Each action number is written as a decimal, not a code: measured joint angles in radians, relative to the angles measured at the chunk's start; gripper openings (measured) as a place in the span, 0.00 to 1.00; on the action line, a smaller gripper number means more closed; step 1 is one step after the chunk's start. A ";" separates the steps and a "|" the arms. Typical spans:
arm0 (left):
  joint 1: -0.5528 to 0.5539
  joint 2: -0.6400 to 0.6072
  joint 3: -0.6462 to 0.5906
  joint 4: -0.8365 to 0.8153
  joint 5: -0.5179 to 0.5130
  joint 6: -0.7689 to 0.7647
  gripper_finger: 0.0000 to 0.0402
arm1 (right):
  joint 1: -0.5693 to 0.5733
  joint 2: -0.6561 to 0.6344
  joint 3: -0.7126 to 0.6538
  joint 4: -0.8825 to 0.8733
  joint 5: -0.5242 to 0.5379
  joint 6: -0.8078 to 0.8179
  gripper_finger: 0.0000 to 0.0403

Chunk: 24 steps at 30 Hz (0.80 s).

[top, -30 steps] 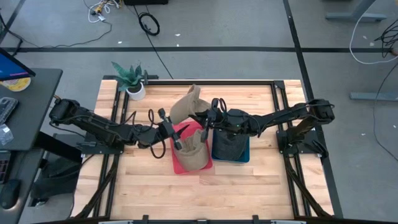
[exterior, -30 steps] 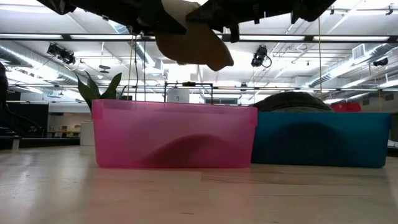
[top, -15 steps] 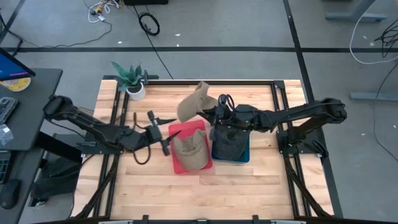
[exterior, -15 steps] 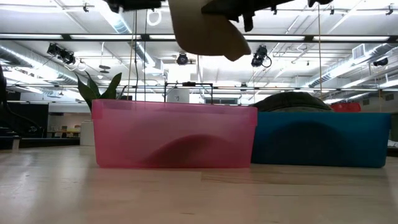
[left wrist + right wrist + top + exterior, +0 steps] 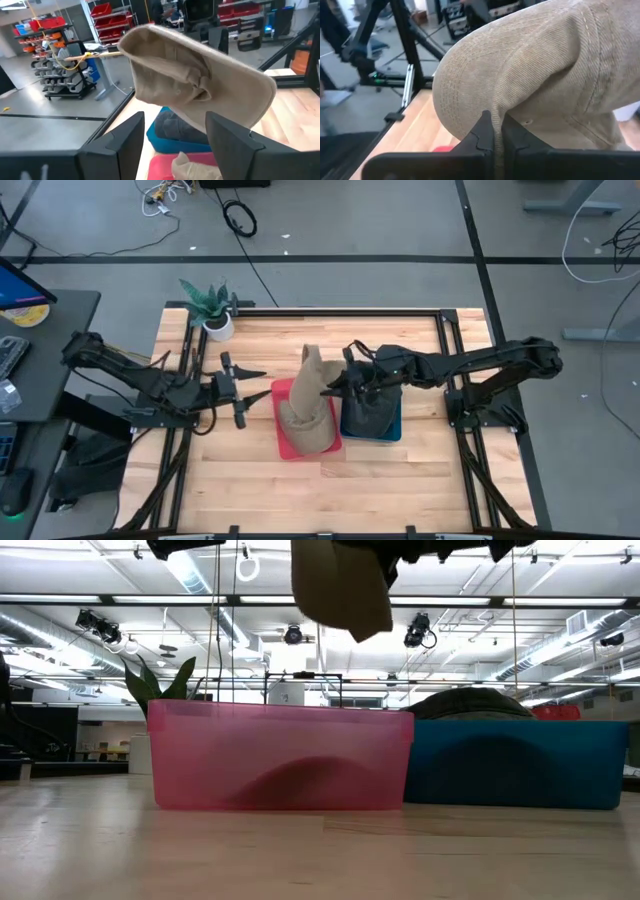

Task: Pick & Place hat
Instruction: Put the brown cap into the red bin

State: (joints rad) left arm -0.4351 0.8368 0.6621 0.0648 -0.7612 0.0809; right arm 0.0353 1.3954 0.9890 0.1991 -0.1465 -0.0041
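Note:
A tan corduroy hat hangs high over the pink bin, held by my right gripper, which is shut on it. In the low view this hat is far above the pink bin. A second tan hat lies inside the pink bin. A dark hat fills the blue bin. My left gripper is open and holds nothing, left of the pink bin. In its wrist view the tan hat shows beyond the open left gripper. My right gripper pinches a raised fold of the hat's crown fabric between its two shut fingers. It comes roughly level from the table's right side. The hat is lifted clear of the bins and hangs beside and below the fingers.
A potted plant stands at the table's far left corner. The pink and blue bins stand side by side mid-table. Bare wood lies between the bins and the near edge. Black frame rails run along the table's sides.
My left gripper has drawn back from over the pink bin toward the table's left edge, still open. My right gripper has carried the tan hat toward the near edge over the pink bin. The hat has turned and now hangs narrower and more upright.

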 joint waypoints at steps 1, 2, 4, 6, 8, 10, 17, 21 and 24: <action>0.000 -0.013 0.000 -0.021 0.001 -0.007 0.53 | -0.005 0.008 0.000 -0.001 -0.022 0.000 0.02; 0.000 -0.022 0.000 -0.036 0.003 -0.017 0.53 | -0.012 0.015 0.000 -0.008 -0.046 0.000 0.02; 0.003 -0.046 -0.013 -0.031 0.027 -0.019 0.53 | -0.025 0.032 0.000 -0.030 -0.094 0.001 0.02; 0.015 -0.078 -0.045 -0.005 0.062 -0.019 0.53 | -0.035 0.055 0.009 -0.061 -0.130 0.003 0.02; 0.041 -0.114 -0.083 0.041 0.103 -0.015 0.53 | -0.039 0.076 0.035 -0.114 -0.144 -0.001 0.02; 0.077 -0.160 -0.123 0.054 0.131 -0.013 0.53 | -0.039 0.093 0.071 -0.156 -0.143 -0.016 0.02; 0.216 -0.310 -0.239 0.085 0.297 -0.025 0.53 | -0.022 0.163 0.191 -0.256 -0.176 -0.112 0.01; 0.271 -0.366 -0.280 0.100 0.382 -0.058 0.53 | -0.021 0.225 0.232 -0.290 -0.244 -0.169 0.01; 0.295 -0.382 -0.289 0.106 0.418 -0.078 0.53 | -0.032 0.279 0.264 -0.290 -0.324 -0.210 0.01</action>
State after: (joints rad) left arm -0.1400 0.4547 0.3726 0.1712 -0.3436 0.0032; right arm 0.0035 1.6744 1.2528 -0.0912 -0.4702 -0.2141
